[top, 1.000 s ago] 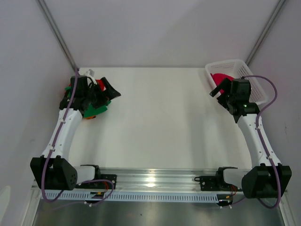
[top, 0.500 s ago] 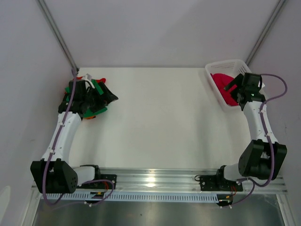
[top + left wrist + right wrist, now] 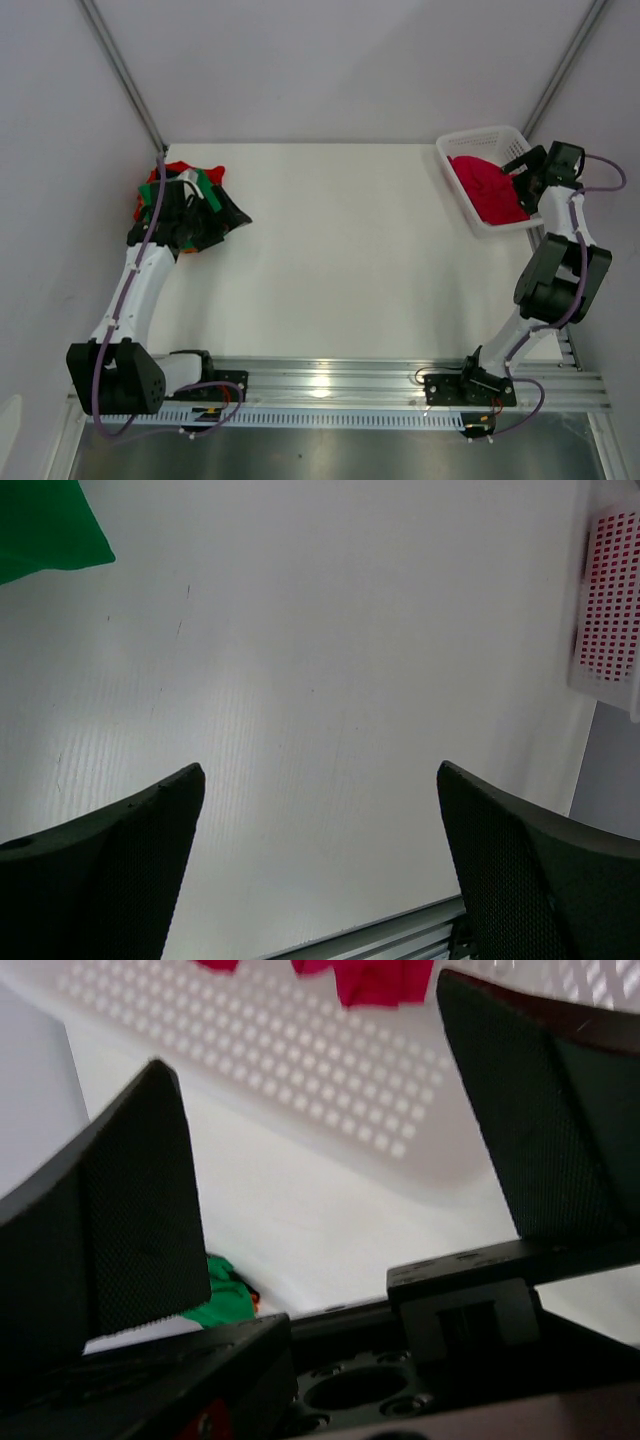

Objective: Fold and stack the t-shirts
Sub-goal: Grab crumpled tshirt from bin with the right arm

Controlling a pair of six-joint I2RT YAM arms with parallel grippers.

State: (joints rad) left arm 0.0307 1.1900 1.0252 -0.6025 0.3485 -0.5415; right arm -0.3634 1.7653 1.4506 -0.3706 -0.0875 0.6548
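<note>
White basket point(image 3: 478, 134) far right, its mesh walls around a crumpled crimson shirt point(image 3: 487, 190); right end effector point(image 3: 520, 168) wide above it; left end effector point(image 3: 232, 195) wide, empty, beside heaped green and red shirts point(image 3: 176, 169) far left.

top external: looks down on whole table point(image 3: 340, 260)
left wrist: basket point(image 3: 606, 600) far beyond jaws
right wrist: basket point(image 3: 300, 1070) close beyond jaws
shared: basket
</note>
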